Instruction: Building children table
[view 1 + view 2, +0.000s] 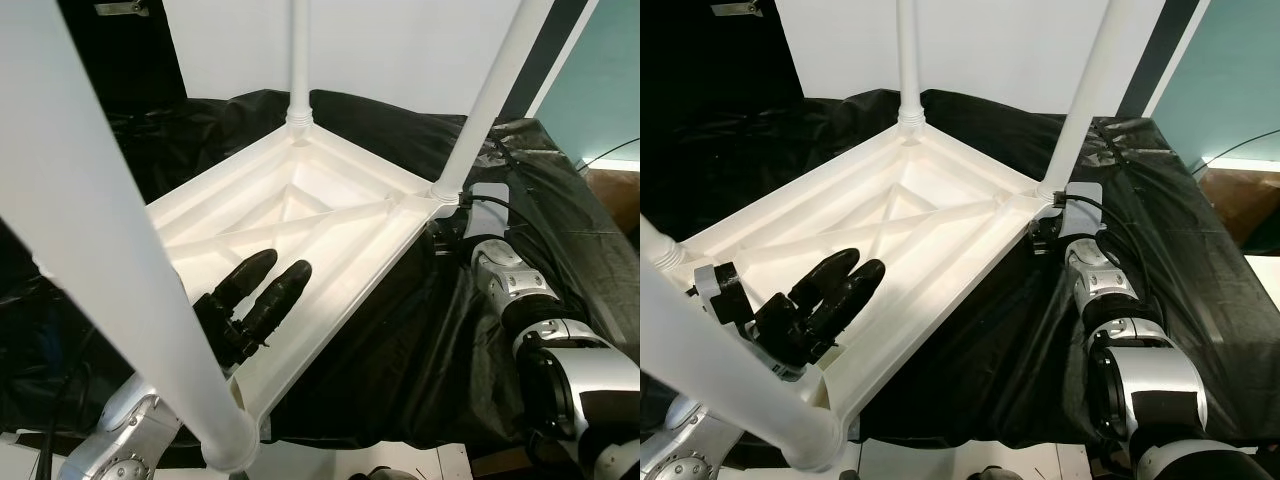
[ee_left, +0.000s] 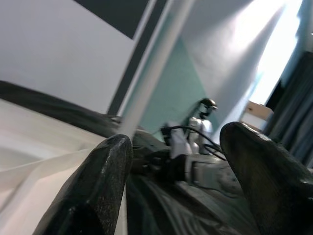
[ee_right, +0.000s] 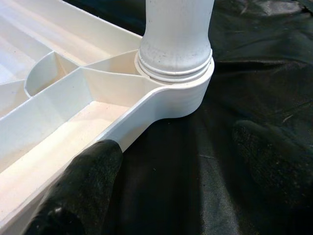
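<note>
the white tabletop (image 1: 290, 215) lies upside down on black cloth (image 1: 1020, 330), legs up. the left gripper (image 1: 268, 285) is above its ribbed underside, jaws apart. the right gripper (image 3: 171, 161), jaws apart, sits beside a corner leg (image 3: 177, 36), seemingly straddling the rim.

No legible text, labels, brand marks, numbers or signs in any view. Checked the upturned white plastic tabletop (image 1: 300, 215) with its ribbed underside, the white round legs (image 1: 480, 105) screwed into its corners, the black cloth (image 1: 1140, 240) under it and the white wall (image 1: 990, 50) behind: all plain, unmarked surfaces. Silver arm housings also show nothing readable at this resolution.
</note>
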Motion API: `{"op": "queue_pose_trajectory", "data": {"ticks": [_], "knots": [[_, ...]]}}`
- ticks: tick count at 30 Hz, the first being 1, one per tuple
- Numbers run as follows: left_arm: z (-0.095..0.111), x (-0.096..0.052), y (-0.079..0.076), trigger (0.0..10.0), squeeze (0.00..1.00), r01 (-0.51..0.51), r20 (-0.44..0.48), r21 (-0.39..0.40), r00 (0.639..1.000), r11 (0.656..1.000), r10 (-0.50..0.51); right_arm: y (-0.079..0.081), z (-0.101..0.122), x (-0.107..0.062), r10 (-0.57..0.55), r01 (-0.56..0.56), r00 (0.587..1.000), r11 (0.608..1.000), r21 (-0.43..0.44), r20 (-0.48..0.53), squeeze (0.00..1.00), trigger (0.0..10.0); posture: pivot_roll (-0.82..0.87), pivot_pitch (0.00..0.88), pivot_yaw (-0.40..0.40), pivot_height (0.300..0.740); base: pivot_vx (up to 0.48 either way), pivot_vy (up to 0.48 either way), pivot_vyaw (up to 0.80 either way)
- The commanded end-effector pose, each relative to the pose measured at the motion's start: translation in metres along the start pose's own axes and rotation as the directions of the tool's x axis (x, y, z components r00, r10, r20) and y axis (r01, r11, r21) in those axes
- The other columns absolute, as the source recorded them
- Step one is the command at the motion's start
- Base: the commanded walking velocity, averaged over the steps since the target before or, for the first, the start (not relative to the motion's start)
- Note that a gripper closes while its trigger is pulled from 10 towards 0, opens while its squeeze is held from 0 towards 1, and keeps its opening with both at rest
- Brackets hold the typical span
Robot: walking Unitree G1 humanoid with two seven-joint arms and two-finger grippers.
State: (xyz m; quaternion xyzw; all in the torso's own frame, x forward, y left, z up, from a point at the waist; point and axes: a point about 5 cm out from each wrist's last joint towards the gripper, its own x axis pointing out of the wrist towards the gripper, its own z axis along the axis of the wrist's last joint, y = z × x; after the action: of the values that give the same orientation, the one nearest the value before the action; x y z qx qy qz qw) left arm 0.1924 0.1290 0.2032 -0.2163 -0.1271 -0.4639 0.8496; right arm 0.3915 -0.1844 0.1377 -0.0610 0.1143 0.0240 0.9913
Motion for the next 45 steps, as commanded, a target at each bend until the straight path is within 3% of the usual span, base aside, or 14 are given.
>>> {"op": "queue_pose_trajectory", "data": {"ticks": [1, 9, 11, 16, 18, 24, 28, 31, 34, 39, 45], "knots": [[-0.002, 0.006, -0.018, 10.0, 0.00, 0.175, -0.012, -0.017, 0.984, 0.984, -0.175, 0.021, -0.009, 0.002, 0.100, -0.101, 0.994, 0.994, -0.030, -0.042, 0.00, 10.0, 0.07, 0.060, -0.055, 0.740, 0.000, 0.000, 0.00], [-0.006, 0.014, -0.017, 10.0, 0.00, 0.177, -0.059, 0.001, 0.982, 0.984, -0.177, 0.025, -0.005, 0.003, 0.093, -0.094, 0.995, 0.995, -0.036, -0.021, 0.00, 10.0, 0.08, 0.065, -0.053, 0.740, 0.000, 0.000, 0.00], [-0.012, 0.019, -0.002, 10.0, 0.00, 0.098, -0.129, 0.076, 0.988, 0.992, -0.088, 0.014, 0.000, 0.003, -0.005, 0.005, 1.000, 1.000, -0.020, 0.009, 0.00, 10.0, 0.08, 0.069, -0.050, 0.740, 0.000, 0.000, 0.00], [-0.014, 0.023, 0.012, 10.0, 0.00, 0.023, -0.160, 0.142, 0.987, 0.990, 0.000, 0.000, 0.002, 0.002, -0.120, 0.121, 0.992, 0.993, -0.014, 0.035, 0.00, 10.0, 0.07, 0.069, -0.046, 0.740, 0.000, 0.000, 0.00], [-0.013, 0.023, 0.025, 10.0, 0.00, -0.023, -0.186, 0.209, 0.981, 0.978, 0.063, -0.015, 0.001, -0.001, -0.231, 0.232, 0.971, 0.973, -0.010, 0.061, 0.00, 10.0, 0.06, 0.068, -0.042, 0.740, 0.000, 0.000, 0.00], [0.001, 0.021, 0.050, 10.0, 0.00, -0.064, -0.199, 0.304, 0.971, 0.950, 0.130, -0.023, -0.007, -0.009, -0.351, 0.352, 0.930, 0.936, 0.014, 0.106, 0.00, 10.0, 0.04, 0.063, -0.030, 0.740, 0.000, 0.000, 0.00], [0.005, 0.021, 0.057, 10.0, 0.00, -0.073, -0.198, 0.327, 0.970, 0.942, 0.143, -0.022, -0.009, -0.012, -0.371, 0.371, 0.921, 0.928, 0.022, 0.118, 0.00, 10.0, 0.04, 0.061, -0.026, 0.740, 0.000, 0.000, 0.00], [0.013, 0.022, 0.075, 10.0, 0.00, -0.109, -0.191, 0.374, 0.963, 0.921, 0.191, -0.012, -0.018, -0.017, -0.383, 0.378, 0.916, 0.924, 0.061, 0.123, 0.00, 10.0, 0.02, 0.051, -0.014, 0.740, 0.000, 0.000, 0.00], [0.015, 0.021, 0.079, 10.0, 0.00, -0.116, -0.191, 0.392, 0.960, 0.913, 0.204, -0.009, -0.022, -0.018, -0.374, 0.370, 0.919, 0.927, 0.056, 0.123, 0.00, 10.0, 0.02, 0.047, -0.012, 0.740, 0.000, 0.000, 0.00], [0.018, 0.020, 0.082, 10.0, 0.00, -0.113, -0.193, 0.397, 0.960, 0.911, 0.203, -0.005, -0.029, -0.019, -0.347, 0.343, 0.932, 0.938, 0.056, 0.104, 0.00, 10.0, 0.01, 0.040, -0.009, 0.740, 0.000, 0.000, 0.00], [0.024, 0.017, 0.071, 10.0, 0.00, -0.064, -0.186, 0.373, 0.972, 0.926, 0.142, -0.006, -0.027, -0.014, -0.293, 0.290, 0.952, 0.956, 0.042, 0.087, 0.00, 10.0, 0.03, 0.033, -0.019, 0.740, 0.000, 0.000, 0.00]]}}
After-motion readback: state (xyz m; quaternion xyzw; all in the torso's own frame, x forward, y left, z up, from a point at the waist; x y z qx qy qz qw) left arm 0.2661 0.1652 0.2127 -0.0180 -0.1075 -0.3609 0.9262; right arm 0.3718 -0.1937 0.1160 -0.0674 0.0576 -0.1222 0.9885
